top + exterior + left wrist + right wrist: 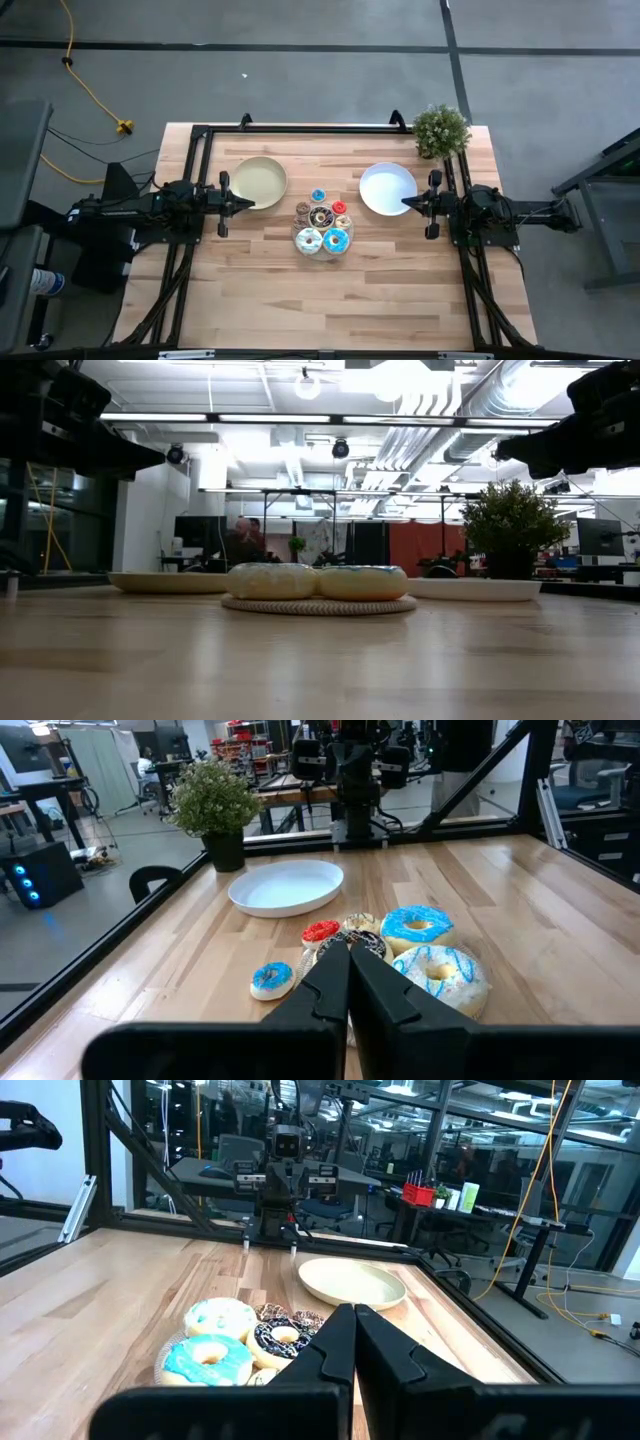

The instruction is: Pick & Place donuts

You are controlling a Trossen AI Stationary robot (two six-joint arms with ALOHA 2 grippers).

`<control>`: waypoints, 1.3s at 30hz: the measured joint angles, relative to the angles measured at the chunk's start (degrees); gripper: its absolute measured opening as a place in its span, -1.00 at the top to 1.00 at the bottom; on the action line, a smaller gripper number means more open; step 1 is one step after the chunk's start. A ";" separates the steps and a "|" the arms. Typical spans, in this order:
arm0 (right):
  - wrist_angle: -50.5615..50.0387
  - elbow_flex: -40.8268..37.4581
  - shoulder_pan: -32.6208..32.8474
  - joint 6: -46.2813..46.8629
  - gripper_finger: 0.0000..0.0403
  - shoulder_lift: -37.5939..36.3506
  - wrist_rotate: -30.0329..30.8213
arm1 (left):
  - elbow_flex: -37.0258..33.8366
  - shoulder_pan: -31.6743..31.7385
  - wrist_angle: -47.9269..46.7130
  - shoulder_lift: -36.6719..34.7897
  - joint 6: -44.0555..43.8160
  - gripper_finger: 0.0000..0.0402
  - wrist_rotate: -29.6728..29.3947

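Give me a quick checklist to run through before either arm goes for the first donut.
1. Left hand shut, empty, over the tan plate's edge: not ok, must open before grasping.
2. Right hand shut, empty, over the white plate's edge: not ok, same.
3. Donuts clustered at table centre on a round mat, between the arms: ok.
4. Tan plate holds nothing: ok.
5. White plate holds nothing: ok.
6. Potted plant at the far corner, clear of the donuts: ok.
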 joint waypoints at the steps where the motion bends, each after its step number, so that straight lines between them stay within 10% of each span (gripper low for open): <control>1: 0.00 0.00 0.00 -0.01 1.00 -0.01 0.00 | -0.01 0.01 0.01 0.02 0.02 1.00 0.00; 29: 0.01 0.00 0.00 -0.01 1.00 -0.01 -0.01 | 0.00 0.00 0.03 0.02 -0.37 1.00 0.09; 39: 0.02 0.00 0.01 -0.01 1.00 -0.02 -0.02 | 0.00 0.00 0.26 0.02 -18.71 1.00 3.40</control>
